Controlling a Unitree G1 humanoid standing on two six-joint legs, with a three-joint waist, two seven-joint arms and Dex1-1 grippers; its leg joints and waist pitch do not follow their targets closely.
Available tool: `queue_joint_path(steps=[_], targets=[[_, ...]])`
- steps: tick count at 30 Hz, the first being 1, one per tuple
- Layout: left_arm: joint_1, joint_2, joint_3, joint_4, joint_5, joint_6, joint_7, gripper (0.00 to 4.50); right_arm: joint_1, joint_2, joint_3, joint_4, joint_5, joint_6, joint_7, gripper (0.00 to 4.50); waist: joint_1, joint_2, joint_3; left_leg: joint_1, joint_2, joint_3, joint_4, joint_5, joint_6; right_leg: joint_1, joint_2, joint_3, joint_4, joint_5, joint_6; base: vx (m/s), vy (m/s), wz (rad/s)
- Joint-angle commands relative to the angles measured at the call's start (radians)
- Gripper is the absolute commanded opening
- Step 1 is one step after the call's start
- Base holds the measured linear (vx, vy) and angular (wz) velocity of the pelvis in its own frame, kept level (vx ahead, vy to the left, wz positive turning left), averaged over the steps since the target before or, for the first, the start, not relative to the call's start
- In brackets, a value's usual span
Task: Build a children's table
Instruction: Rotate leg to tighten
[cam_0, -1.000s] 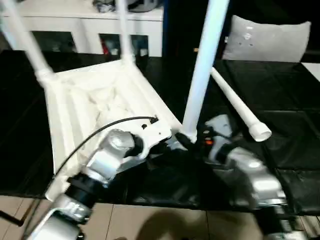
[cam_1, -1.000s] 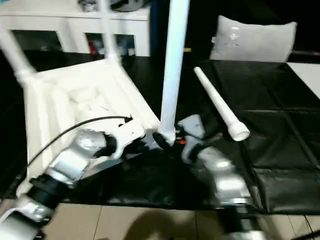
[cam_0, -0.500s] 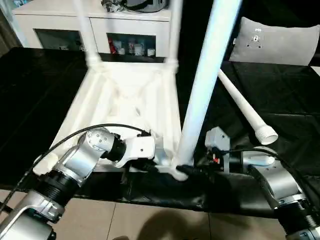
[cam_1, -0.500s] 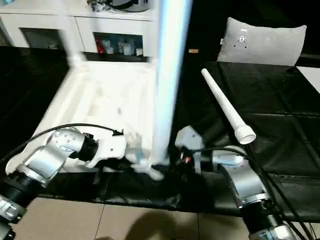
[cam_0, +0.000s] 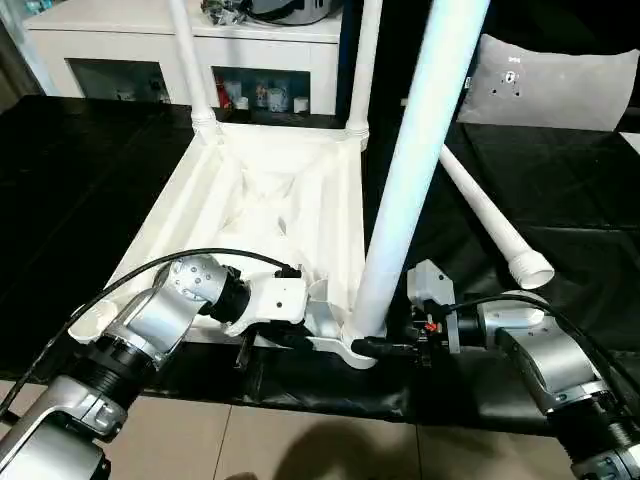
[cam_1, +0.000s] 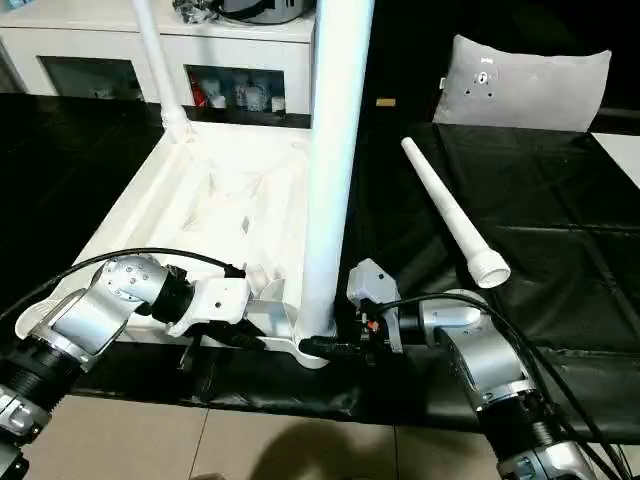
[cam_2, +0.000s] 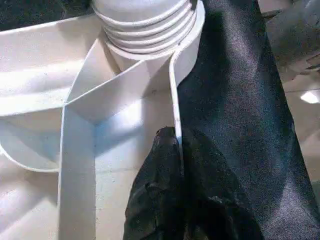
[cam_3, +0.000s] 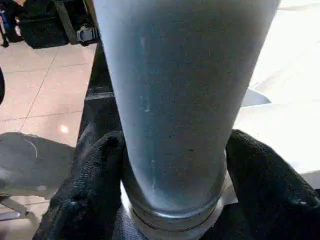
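The upturned children's table (cam_0: 250, 215) is lying ribbed side up on the black-covered tabletop (cam_0: 80, 190), two legs (cam_0: 192, 70) standing at its far corners. The left tool (cam_2: 177, 150) is sitting fully closed, pinching the thin rim wall beside the near right corner socket (cam_2: 145, 30). The near leg (cam_0: 410, 180) is standing upright in that socket. The right tool (cam_3: 172, 165) is straddling its base, black fingers (cam_3: 90, 190) touching either side. A loose leg (cam_0: 490, 215) is lying farther right.

White ribbed tabletop (cam_0: 255, 200), white legs (cam_0: 420, 160)
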Motion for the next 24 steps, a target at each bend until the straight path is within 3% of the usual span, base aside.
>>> queue_joint_path(steps=[1,5,7,11,12,15,16,17,18,22,23,24], targets=[[0.000,0.007,-0.048,0.003,0.022,-0.027,-0.052,0.00,-0.009,-0.009,-0.005,0.001,0.012,0.007,0.000,2.84,-0.003,-0.004,-0.067,0.005,0.051,-0.011,-0.069,-0.190,0.054,0.055,-0.080,0.048,-0.067,-0.314,-0.184,0.000,0.000,0.00],[0.008,0.004,-0.037,-0.003,0.017,0.001,-0.036,0.00,0.004,0.000,-0.007,-0.016,0.026,0.032,0.000,2.68,-0.002,-0.002,-0.068,0.006,0.052,-0.011,-0.068,-0.180,0.057,0.055,-0.079,0.048,-0.065,-0.297,-0.189,0.000,0.000,0.00],[0.024,-0.012,-0.009,-0.028,0.004,0.069,0.013,0.00,0.022,0.015,-0.011,-0.042,0.041,0.065,-0.021,2.65,-0.003,-0.002,-0.068,0.006,0.052,-0.011,-0.069,-0.178,0.055,0.056,-0.078,0.048,-0.064,-0.288,-0.192,0.000,0.000,0.00],[0.036,-0.034,0.015,-0.057,-0.009,0.142,0.059,0.00,0.037,0.036,-0.013,-0.056,0.037,0.093,-0.065,2.65,-0.005,-0.003,-0.061,0.009,0.051,-0.013,-0.072,-0.222,0.040,0.053,-0.080,0.047,-0.074,-0.383,-0.173,0.000,0.000,0.00],[0.049,-0.089,0.045,-0.097,-0.015,0.257,0.149,0.00,0.037,0.104,-0.024,-0.027,0.002,0.120,-0.200,2.64,-0.012,-0.005,-0.059,0.010,0.053,-0.013,-0.075,-0.235,0.025,0.051,-0.080,0.048,-0.072,-0.406,-0.169,0.000,0.000,0.00],[0.054,-0.154,0.067,-0.113,-0.016,0.334,0.238,0.00,0.015,0.177,-0.034,0.023,-0.040,0.175,-0.350,2.64,-0.027,-0.006,-0.049,0.021,0.041,-0.018,-0.072,-0.322,0.004,0.040,-0.080,0.036,-0.097,-0.588,-0.114,0.000,0.000,0.00],[0.050,-0.177,0.069,-0.104,-0.008,0.348,0.268,0.00,-0.001,0.205,-0.046,0.049,-0.043,0.188,-0.398,2.64,-0.040,-0.005,-0.049,0.011,0.037,-0.026,-0.074,-0.337,-0.005,0.048,-0.082,0.028,-0.101,-0.637,-0.081,-0.055,0.022,-0.15],[0.047,-0.192,0.071,-0.099,-0.003,0.359,0.288,0.00,-0.011,0.223,-0.054,0.066,-0.042,0.198,-0.429,2.64,-0.052,-0.003,-0.050,0.010,0.036,-0.030,-0.073,-0.363,-0.004,0.047,-0.081,0.021,-0.110,-0.668,-0.055,-0.055,0.022,-0.15],[0.043,-0.211,0.073,-0.091,0.003,0.372,0.312,0.00,-0.024,0.243,-0.064,0.086,-0.044,0.208,-0.470,2.64,-0.067,-0.004,-0.050,0.010,0.035,-0.033,-0.072,-0.381,-0.001,0.046,-0.080,0.017,-0.116,-0.666,-0.050,0.000,0.000,0.00],[-0.008,-0.362,0.119,-0.028,0.030,0.485,0.518,0.00,-0.092,0.367,-0.132,0.183,-0.038,0.262,-0.694,2.64,-0.091,-0.002,-0.050,0.020,0.031,-0.034,-0.064,-0.412,0.005,0.037,-0.077,0.008,-0.124,-0.662,-0.058,0.000,0.000,0.00],[-0.020,-0.395,0.132,-0.021,0.032,0.506,0.559,0.00,-0.105,0.393,-0.149,0.202,-0.048,0.267,-0.747,2.64,-0.097,0.002,-0.050,0.034,0.025,-0.033,-0.053,-0.438,0.012,0.029,-0.077,-0.010,-0.142,-0.694,-0.044,0.000,0.000,0.00],[-0.029,-0.422,0.140,-0.017,0.035,0.524,0.589,0.00,-0.114,0.415,-0.163,0.215,-0.059,0.271,-0.789,2.64,-0.100,0.002,-0.048,0.034,0.025,-0.033,-0.054,-0.447,0.018,0.031,-0.077,-0.017,-0.147,-0.693,-0.039,0.000,0.000,0.00]])
